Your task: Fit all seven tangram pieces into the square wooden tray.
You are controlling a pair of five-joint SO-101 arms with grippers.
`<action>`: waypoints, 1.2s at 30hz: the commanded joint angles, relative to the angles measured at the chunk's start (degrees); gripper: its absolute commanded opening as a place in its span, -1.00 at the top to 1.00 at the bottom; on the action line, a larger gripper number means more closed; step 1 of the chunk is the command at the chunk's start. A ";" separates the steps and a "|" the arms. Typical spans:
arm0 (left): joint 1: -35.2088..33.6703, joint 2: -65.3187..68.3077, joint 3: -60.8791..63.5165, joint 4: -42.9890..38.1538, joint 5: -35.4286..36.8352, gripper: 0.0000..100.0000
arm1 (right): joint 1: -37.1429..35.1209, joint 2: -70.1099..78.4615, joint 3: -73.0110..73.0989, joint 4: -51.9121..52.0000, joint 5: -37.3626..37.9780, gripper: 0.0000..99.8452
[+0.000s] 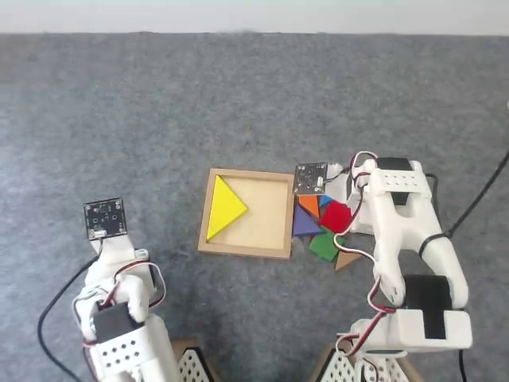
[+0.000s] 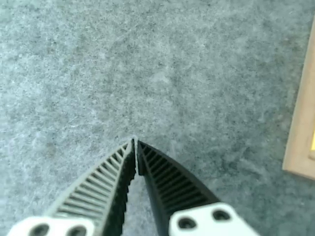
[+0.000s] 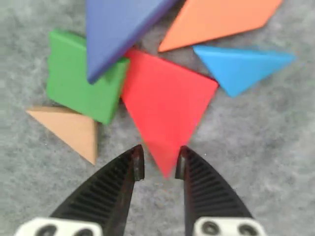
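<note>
- Grey felt mat (image 1: 159, 111): covers the table.
- R gripper (image 3: 158, 164): over loose pile, fingers narrowly apart w/ red triangle's (image 3: 167, 105) tip between them; contact unclear.
- L gripper (image 2: 135, 143): over bare mat left of tray, tips closed together, holding nothing.
- Square wooden tray (image 1: 245, 250): mid-table, yellow triangle (image 1: 224, 208) inside at its left side.
- Just right of tray: purple triangle (image 3: 118, 29) overlapping green square (image 3: 78, 78); orange piece (image 3: 216, 19), blue triangle (image 3: 241, 66), tan triangle (image 3: 69, 129) nearby.
</note>
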 commanded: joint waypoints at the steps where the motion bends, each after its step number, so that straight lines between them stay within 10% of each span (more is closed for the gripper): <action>1: -0.35 0.26 -1.01 -0.97 0.00 0.98 | 0.40 -0.48 -0.53 -4.62 -5.71 0.98; 18: -0.35 0.26 -1.01 -0.97 0.00 0.98 | -9.36 -11.65 7.21 -6.73 -9.67 0.64; 26: -0.35 0.26 -1.01 -0.97 0.00 0.98 | -14.20 -1.45 5.27 -19.30 -23.56 1.00; 36: -0.35 0.26 -1.01 -0.97 0.00 0.98 | -3.82 2.33 4.31 -13.93 -16.35 0.99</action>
